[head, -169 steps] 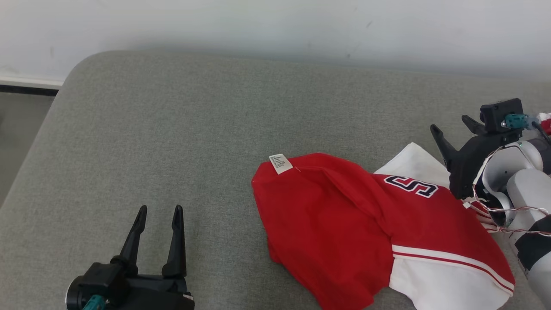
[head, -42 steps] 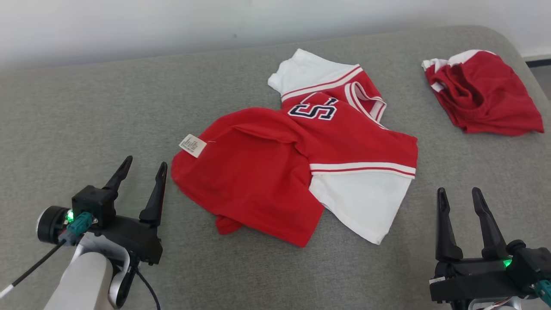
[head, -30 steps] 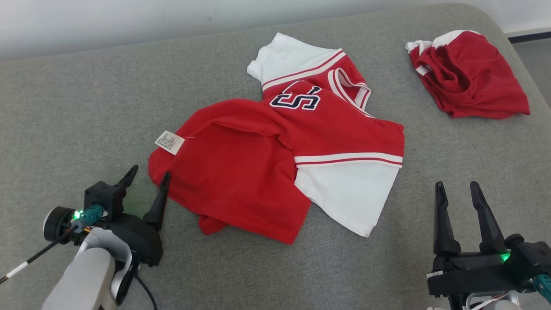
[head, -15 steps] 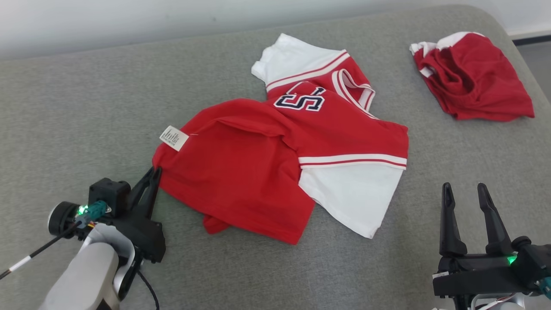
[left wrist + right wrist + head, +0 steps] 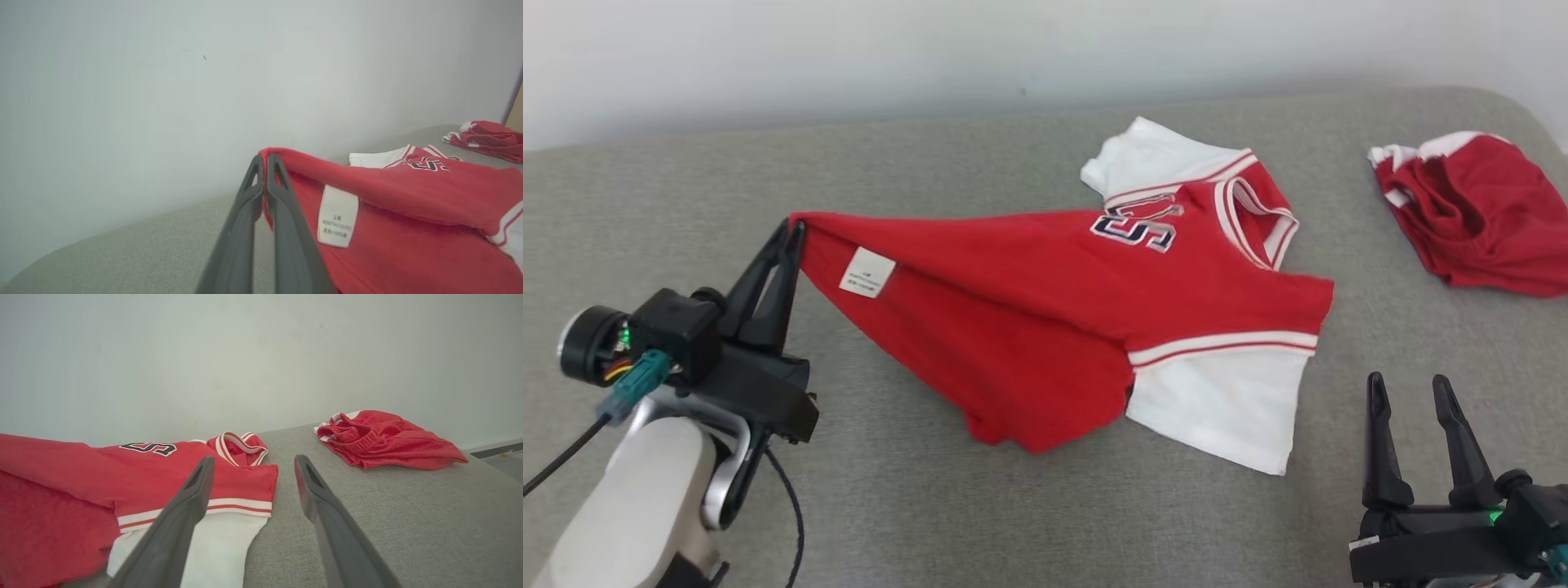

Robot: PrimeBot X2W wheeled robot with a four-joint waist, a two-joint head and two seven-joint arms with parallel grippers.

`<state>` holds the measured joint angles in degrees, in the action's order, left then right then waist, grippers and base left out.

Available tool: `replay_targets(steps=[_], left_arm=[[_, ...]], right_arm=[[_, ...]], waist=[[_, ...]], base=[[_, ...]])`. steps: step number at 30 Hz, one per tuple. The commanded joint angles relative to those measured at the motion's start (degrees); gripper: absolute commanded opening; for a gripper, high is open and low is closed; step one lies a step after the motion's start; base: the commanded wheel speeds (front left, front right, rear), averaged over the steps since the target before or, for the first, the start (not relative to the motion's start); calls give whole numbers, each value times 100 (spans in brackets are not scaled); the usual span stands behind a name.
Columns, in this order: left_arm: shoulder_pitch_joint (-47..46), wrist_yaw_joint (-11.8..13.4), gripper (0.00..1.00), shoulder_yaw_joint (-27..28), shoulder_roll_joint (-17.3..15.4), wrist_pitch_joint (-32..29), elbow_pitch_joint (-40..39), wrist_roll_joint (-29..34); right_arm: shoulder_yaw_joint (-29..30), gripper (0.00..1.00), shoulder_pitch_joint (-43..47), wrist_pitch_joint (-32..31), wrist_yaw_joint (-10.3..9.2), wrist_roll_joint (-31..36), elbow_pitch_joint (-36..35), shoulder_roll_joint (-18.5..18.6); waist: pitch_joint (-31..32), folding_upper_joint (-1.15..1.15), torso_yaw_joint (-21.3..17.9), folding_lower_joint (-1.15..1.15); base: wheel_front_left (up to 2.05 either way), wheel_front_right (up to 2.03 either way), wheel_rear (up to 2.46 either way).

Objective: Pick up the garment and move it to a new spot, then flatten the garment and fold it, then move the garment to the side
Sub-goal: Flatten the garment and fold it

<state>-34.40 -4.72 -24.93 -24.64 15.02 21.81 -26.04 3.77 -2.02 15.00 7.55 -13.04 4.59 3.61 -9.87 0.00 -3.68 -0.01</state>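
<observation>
Red jersey [image 5: 1029,327] sprawls centre on the grey cushion [image 5: 931,506], its nine-o'clock corner raised, pinched in the left gripper [image 5: 794,230]; right gripper [image 5: 1409,382], five o'clock, gapes empty. Relocating, flattening, folding remain.

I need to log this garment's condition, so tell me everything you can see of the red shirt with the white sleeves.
The shirt is soft red knit with white sleeves edged in red and white stripes, a striped collar, a dark-edged letter patch and a white label near one hem corner. The left gripper pinches that corner in shut jaws and holds it above the grey cushion. The fabric slopes down from there, and the creased collar end rests on the cushion.
</observation>
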Motion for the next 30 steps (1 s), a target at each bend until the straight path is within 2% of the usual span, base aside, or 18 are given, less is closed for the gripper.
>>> replay_targets(steps=[1,7,14,20,24,30], left_arm=[[73,35,0,33,-51,17,-60,69],[589,232,0,-25,-264,-204,-987,64],[1876,583,0,-224,-45,-241,-1771,-182],[2883,761,0,-247,219,-87,-1566,-467],[3237,685,0,-200,356,-16,-1272,-570],[3236,518,0,-42,584,23,-854,-560]], right_arm=[[11,100,63,23,-15,-21,6,8],[2,100,206,23,-15,-58,50,-12],[95,100,347,23,-15,-99,96,-26],[210,100,417,23,-15,-69,122,14],[270,100,467,23,-15,-89,139,67],[230,100,484,23,-15,-72,208,108]], waist=[[211,0,225,1],[330,0,392,1],[396,0,453,1],[431,0,501,1],[457,0,568,1],[505,0,631,1]], base=[[0,0,0],[0,0,0],[0,0,0],[0,0,0],[0,0,0],[0,0,0]])
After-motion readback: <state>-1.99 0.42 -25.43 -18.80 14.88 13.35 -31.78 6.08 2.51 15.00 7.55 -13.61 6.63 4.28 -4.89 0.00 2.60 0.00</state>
